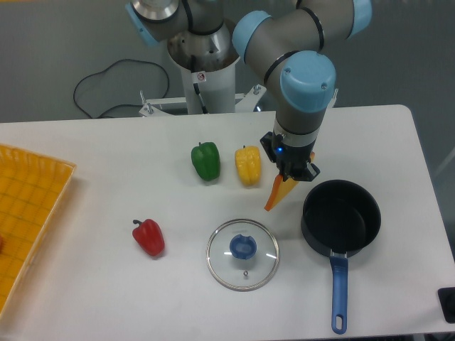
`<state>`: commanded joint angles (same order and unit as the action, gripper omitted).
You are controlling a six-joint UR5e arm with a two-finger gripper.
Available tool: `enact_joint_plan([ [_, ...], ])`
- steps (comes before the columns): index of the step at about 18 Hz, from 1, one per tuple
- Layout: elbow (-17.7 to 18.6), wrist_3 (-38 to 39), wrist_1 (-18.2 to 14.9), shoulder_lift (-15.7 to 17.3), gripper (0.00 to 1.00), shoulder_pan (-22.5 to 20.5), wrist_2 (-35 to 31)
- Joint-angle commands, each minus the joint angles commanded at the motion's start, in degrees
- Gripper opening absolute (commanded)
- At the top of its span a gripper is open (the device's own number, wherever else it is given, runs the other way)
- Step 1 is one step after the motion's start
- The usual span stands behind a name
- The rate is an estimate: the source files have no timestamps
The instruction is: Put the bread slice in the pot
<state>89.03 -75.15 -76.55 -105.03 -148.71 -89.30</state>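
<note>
The hand [292, 172] hangs from the arm's blue-capped wrist just beside the upper-left rim of the pot [342, 217], with its fingers clamped on the upper end of the bread slice [279, 192]. The slice shows as a thin orange and yellow wedge, tilted, its lower tip pointing down and to the left, away from the pot. That tip seems to be clear of the white tabletop [92, 284], though from this angle it is hard to be sure whether it touches. The slice is outside the pot, just left of its rim and not over its opening.

The pot stands upright on the tabletop, dark inside, with its long blue handle [338, 291] running from the near rim toward the front edge of the tabletop. Left of the pot, near it but not touching, a round glass lid [242, 254] with a blue knob lies flat. Farther from the pot, up and to the left and just past the hand, stands a yellow bell pepper [248, 165], and a green bell pepper [205, 160] stands just beyond that one. A red bell pepper [148, 236] lies well apart from the pot, on the far side of the lid. A yellow tray [28, 206] lies farthest from the pot, at the tabletop's left edge.
</note>
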Motion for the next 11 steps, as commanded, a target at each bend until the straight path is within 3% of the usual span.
enact_joint_plan([
  [11,-0.3,1.2,1.2,0.0,0.14,-0.4,0.5],
])
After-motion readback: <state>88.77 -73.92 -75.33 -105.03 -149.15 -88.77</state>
